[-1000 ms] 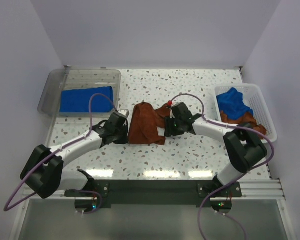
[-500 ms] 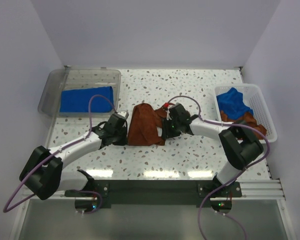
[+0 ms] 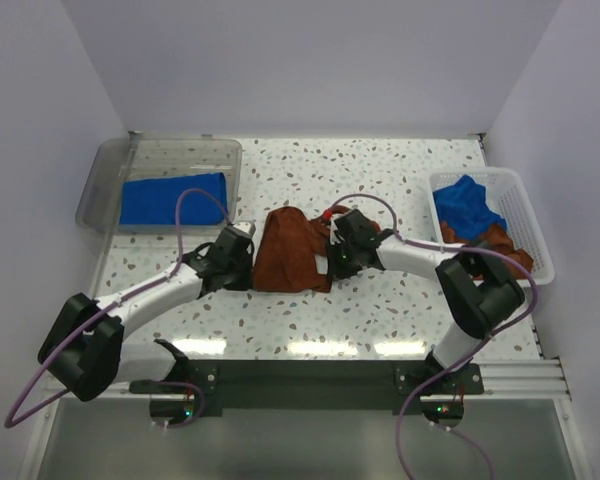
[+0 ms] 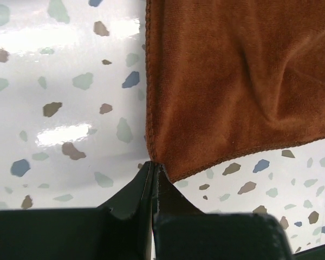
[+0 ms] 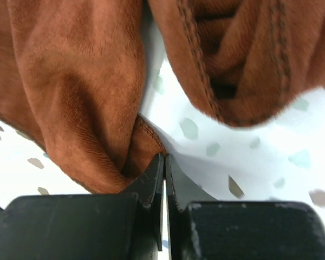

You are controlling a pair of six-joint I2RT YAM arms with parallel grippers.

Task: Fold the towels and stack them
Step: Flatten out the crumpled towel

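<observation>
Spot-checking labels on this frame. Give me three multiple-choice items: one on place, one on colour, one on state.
1. The flat blue towel lies:
A. in the clear tray
B. mid-table
C. hanging over the near edge

2. The centre towel is:
A. blue
B. rust-brown
C. white

3. The right gripper is:
A. wide open above the cloth
B. shut on the centre towel's edge
C. out of view

Answers:
1. A: the top view shows it inside the tray's walls.
2. B: both wrist views show rust-brown terry.
3. B: the right wrist view shows the fingers pressed together with the hem at their tips.
</observation>
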